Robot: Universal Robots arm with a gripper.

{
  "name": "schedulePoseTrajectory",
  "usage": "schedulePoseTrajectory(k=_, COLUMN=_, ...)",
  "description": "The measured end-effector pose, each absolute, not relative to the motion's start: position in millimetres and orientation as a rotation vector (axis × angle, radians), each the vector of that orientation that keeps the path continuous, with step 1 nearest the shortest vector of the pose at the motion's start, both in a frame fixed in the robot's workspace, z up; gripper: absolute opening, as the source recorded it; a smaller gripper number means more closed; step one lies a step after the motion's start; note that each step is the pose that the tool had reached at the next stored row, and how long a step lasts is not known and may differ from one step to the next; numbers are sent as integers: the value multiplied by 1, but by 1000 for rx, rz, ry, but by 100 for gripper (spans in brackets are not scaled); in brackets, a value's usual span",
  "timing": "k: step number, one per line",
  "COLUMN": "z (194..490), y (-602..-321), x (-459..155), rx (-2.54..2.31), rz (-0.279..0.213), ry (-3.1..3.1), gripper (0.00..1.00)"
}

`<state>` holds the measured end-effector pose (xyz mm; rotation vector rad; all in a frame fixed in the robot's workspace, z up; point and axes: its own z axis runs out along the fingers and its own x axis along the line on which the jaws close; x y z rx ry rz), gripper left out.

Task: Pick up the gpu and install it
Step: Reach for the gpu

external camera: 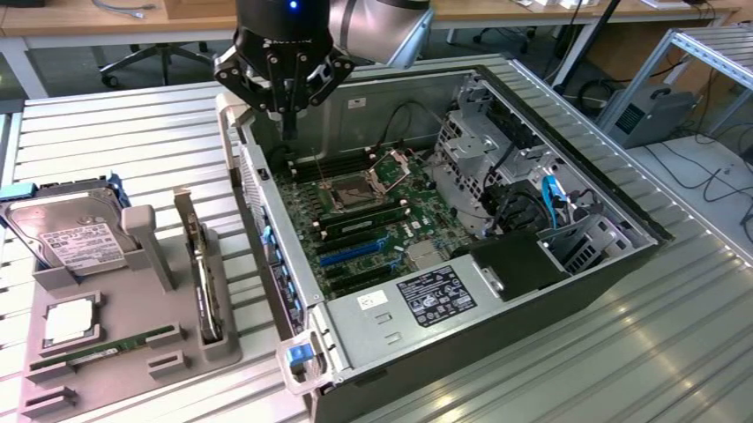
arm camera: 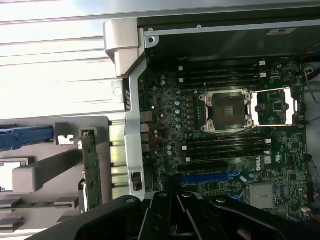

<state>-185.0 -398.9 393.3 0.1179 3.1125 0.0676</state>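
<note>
Caught the hand (external camera: pixel 286 115) hanging high over the rear corner of the open pc case (external camera: pixel 268 225), pinched fully closed and gripping nothing.

Spotted the gpu (external camera: pixel 207 291) on the exterior view's left of the case, standing on edge in a slot of the grey holder tray (external camera: pixel 123 304) on the slatted surface (external camera: pixel 118 132). Well apart from the hand, untouched. Shares the tray with a hard drive (external camera: pixel 70 240), what looks like a bare cpu (external camera: pixel 69 322) and a green memory stick (external camera: pixel 100 350), so easy enough to go for the wrong part.

Reads as the reach phase of the pick, install not started. Blue slot (arm camera: pixel 210 177) on the motherboard (arm camera: pixel 225 150) sitting bare in the wrist view.

Tips for this bit, just a guess from here:
- Open up before coming down, since closed tips would only knock the card's top edge.
- Line the fingers across the thin faces, not along the length.
- Drop straight down between the tray's posts and grab the upper edge around mid-length, away from the silvery bracket.
- Squeeze gently and pull straight up, no twisting. Thin board, probably binds in the slot if tilted.
</note>
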Motion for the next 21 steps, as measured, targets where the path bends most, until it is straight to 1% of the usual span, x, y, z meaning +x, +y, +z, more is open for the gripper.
schedulePoseTrajectory(k=21, z=393, y=-399, x=-192, rx=118, rz=67, ry=3113, gripper=11)
